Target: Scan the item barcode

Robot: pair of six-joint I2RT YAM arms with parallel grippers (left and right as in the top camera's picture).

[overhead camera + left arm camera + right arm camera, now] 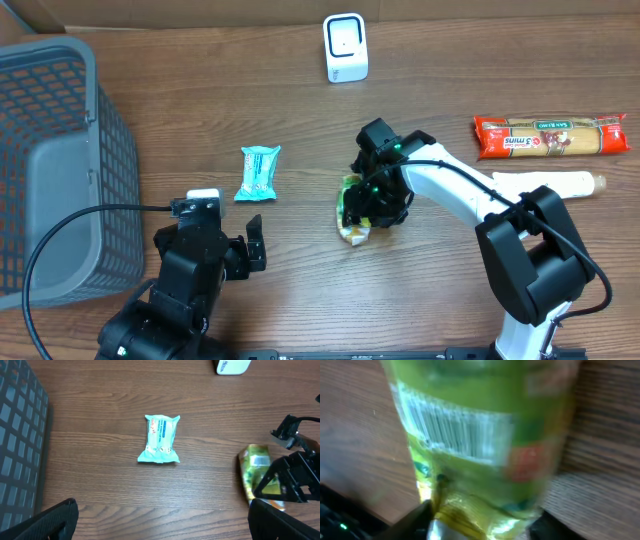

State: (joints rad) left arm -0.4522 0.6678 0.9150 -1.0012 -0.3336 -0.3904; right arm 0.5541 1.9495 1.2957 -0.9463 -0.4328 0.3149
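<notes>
1 green packet (348,230) under right tool (368,208); basket (105,150) well apart.

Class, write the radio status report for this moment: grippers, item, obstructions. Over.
Left gripper open, empty. Right gripper straddling green packet, grip unconfirmed. Barcode faces right wrist camera. Nothing between packet and white scanner.

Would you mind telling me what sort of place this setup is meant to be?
Probably a mock shop checkout on a wooden table: a small white barcode scanner stands at the back, a grey mesh shopping basket sits at one side, and a spaghetti pack lies nearby.
</notes>
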